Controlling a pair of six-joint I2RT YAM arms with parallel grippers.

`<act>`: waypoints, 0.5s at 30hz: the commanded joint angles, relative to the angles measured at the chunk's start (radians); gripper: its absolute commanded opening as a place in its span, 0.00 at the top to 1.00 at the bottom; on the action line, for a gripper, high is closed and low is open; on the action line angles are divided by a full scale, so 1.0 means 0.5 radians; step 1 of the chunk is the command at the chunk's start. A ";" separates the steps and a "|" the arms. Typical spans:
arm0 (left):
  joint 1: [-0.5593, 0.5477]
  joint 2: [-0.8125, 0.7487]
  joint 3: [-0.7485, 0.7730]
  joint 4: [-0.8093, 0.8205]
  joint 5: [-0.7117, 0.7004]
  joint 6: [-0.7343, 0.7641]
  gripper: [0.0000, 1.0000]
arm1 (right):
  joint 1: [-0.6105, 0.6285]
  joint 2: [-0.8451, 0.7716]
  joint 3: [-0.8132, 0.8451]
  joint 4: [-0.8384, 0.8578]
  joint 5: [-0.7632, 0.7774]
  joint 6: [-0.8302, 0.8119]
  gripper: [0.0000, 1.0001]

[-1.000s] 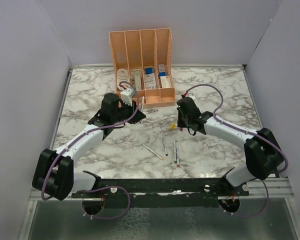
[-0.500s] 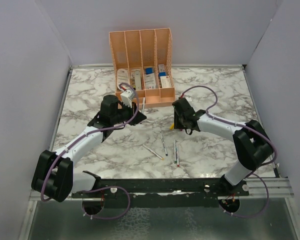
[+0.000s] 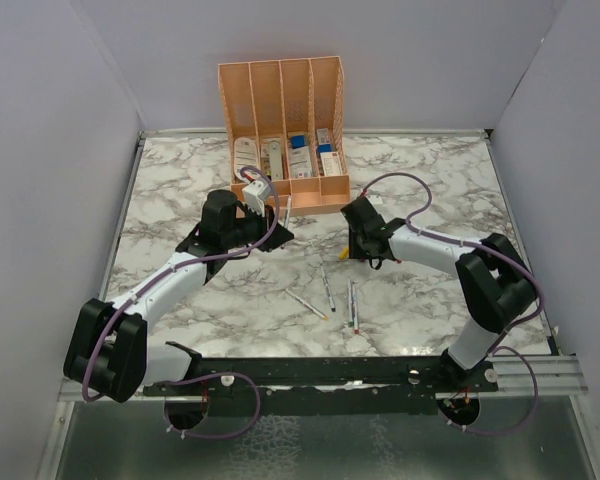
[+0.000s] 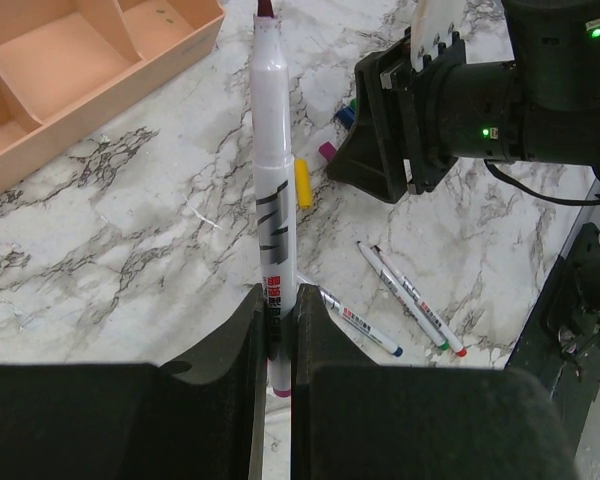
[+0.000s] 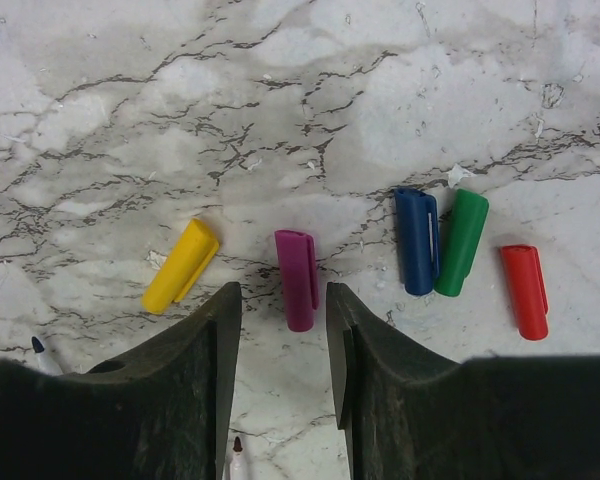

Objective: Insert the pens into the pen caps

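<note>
1. Top view: the right end effector (image 3: 352,248) hides most of the caps. Only the stubby yellow plastic cap (image 3: 345,250) and a bit of the red cap show beside it.
2. Right wrist view: two pen tips (image 5: 237,443) are cut off at the lower edge, barrels out of frame.
3. Left wrist view: the green cap is nearly all hidden behind the right end effector.
4. Left arm reaches forward, close to the orange slotted plastic organiser (image 3: 283,130). The left end effector (image 4: 278,300) is clamped on a thin silver-grey marker pen (image 4: 273,190), dark red tip pointing away, over the marbled tabletop (image 4: 130,230).
5. Right arm bent at the elbow, wrist aimed down. Fingers apart, straddling the stubby purple cap (image 5: 298,278). Contact: cannot tell.
6. Cap row on the tabletop: yellow, purple, dark blue cap (image 5: 417,240) touching the green cap (image 5: 461,242), red cap (image 5: 524,290) slightly apart. Other silver-grey pens (image 3: 327,287) lie loose nearer the arm bases.
</note>
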 commanded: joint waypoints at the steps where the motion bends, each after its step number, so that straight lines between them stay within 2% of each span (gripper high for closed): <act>1: -0.012 0.016 0.049 0.049 0.049 0.040 1.00 | -0.023 0.040 0.048 0.022 0.039 0.012 0.61; 15: -0.012 0.065 0.095 0.032 0.102 0.027 1.00 | -0.115 0.113 0.055 0.091 -0.111 -0.071 0.65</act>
